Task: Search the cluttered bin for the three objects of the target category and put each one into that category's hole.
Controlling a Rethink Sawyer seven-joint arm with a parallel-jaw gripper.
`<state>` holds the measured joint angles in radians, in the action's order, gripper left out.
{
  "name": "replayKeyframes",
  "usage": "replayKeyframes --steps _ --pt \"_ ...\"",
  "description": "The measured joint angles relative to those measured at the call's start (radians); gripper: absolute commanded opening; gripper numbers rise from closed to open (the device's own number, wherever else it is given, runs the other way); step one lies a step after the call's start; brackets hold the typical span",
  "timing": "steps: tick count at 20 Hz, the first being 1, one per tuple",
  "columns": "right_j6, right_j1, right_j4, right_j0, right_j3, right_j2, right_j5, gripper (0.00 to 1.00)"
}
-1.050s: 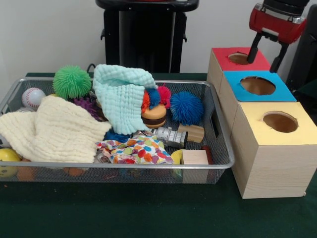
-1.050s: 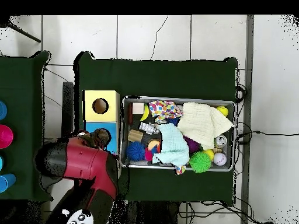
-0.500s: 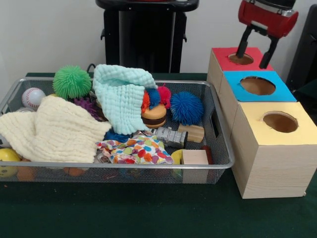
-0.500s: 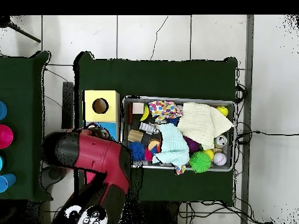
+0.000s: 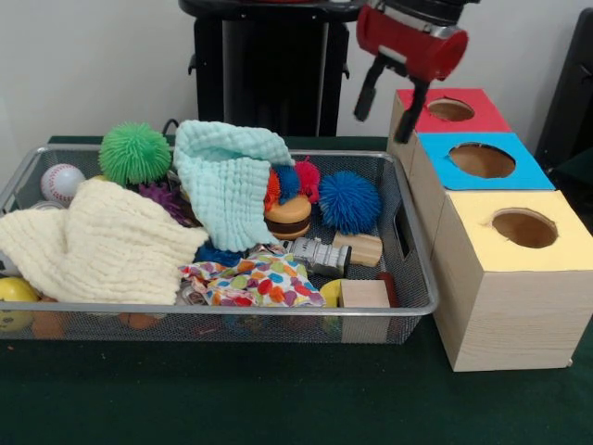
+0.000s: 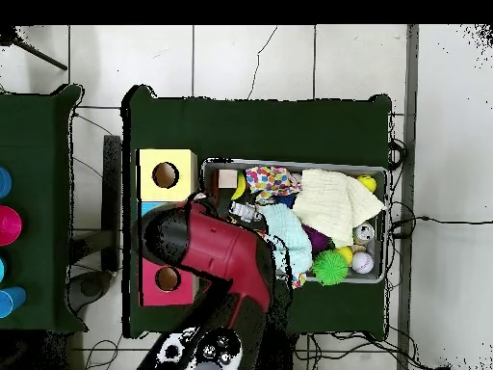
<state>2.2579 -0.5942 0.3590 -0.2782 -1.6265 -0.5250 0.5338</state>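
My gripper is open and empty. It hangs above the far right corner of the wire bin, just left of the red-topped box. Inside the bin lie a blue spiky ball, a green spiky ball, a red spiky ball, a toy burger, a baseball, a wooden block and a yellow ball. A mint cloth, a cream cloth and a spotted cloth cover other things. In the overhead view the red arm hides the gripper.
Three boxes with round holes stand in a row right of the bin: the red one, a blue one and a yellow one. Overhead, the arm covers the blue box and the bin's near end. Coloured cups stand on a side table.
The gripper has moved from over the red box's hole leftward to the bin's far right corner. It has stayed open and empty. Nothing in the bin has moved.
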Motion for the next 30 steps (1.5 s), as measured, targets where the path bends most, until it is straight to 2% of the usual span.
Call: replayKeyframes --steps 6,12,21,30 --pt "0.000 -0.011 -0.077 0.087 -0.035 0.046 -0.131 1.00" --pt "0.000 -0.010 -0.115 0.125 -0.071 0.086 -0.179 1.00" --pt "0.000 0.015 -0.133 0.096 -0.111 0.100 -0.180 1.00" --pt "0.000 0.053 -0.132 0.080 -0.116 0.100 -0.180 1.00"
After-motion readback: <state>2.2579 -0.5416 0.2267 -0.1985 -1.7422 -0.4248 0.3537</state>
